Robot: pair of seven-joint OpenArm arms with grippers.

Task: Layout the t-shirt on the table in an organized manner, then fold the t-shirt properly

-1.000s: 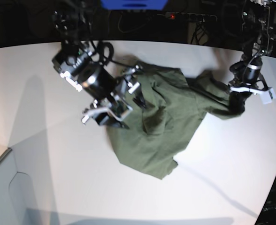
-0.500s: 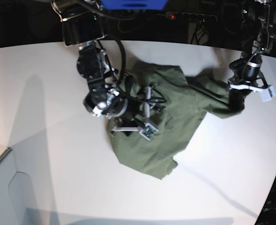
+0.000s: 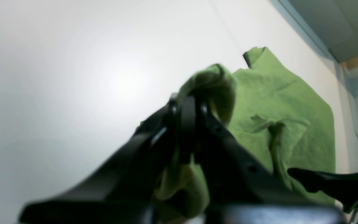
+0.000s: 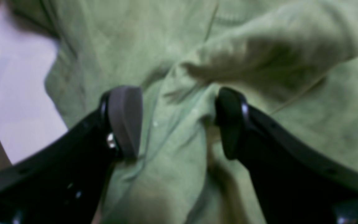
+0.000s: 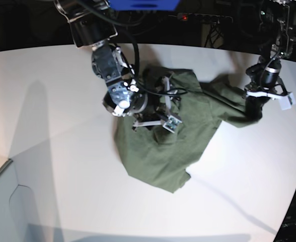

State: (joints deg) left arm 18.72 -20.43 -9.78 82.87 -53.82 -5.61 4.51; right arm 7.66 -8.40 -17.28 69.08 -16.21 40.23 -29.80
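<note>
No containers on your table (image 5: 47,151). The t-shirt (image 5: 168,146) lies crumpled around the middle, one end stretched out toward 2 o'clock. Your left gripper (image 5: 253,108) is clenched on that stretched end; the wrist view shows cloth bunched between its tips (image 3: 186,102). Your right gripper (image 5: 158,118) sits over the shirt's middle, jaws spread wide, fingertips (image 4: 126,118) against the fabric with a ridge of cloth between them, nothing gripped.

a blue box (image 5: 143,4) and a power strip (image 5: 204,18) sit behind.
</note>
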